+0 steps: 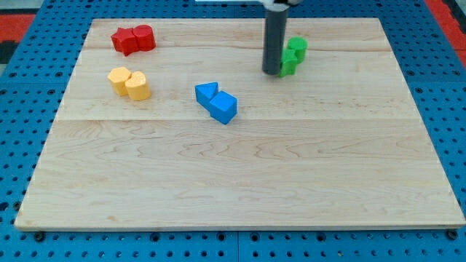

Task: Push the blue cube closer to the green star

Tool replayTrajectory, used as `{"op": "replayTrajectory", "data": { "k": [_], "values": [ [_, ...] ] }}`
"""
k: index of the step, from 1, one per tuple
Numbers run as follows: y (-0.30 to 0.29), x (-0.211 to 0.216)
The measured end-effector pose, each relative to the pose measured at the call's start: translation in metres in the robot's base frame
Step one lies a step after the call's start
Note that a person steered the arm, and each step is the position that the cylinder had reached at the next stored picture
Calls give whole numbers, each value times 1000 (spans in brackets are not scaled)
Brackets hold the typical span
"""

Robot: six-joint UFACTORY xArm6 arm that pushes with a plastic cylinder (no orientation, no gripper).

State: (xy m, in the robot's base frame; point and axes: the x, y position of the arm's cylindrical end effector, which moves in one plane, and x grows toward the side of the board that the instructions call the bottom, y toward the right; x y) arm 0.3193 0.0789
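Just left of the green star [294,56], my tip [271,72], gripperless; blue cube [224,107] well apart.

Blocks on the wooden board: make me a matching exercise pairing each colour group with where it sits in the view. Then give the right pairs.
Column one:
1. red blocks
2. yellow blocks
3. blue blocks
4. green blocks

Column two:
A. touching the right side of my tip
B. near the board's middle, left of and below my tip
C. top left corner
D. left side, just below the top-left group

Pairs: 1-C, 2-D, 3-B, 4-A
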Motion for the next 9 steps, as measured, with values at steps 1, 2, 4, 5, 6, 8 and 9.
{"op": "replayTrajectory", "data": {
  "k": [1, 2, 4, 5, 6, 8, 9],
  "values": [
    [39, -28],
    [50, -55],
    [51, 114],
    [-7, 166],
    [-71, 165],
    [-98, 134],
    [-98, 114]
  ]
}}
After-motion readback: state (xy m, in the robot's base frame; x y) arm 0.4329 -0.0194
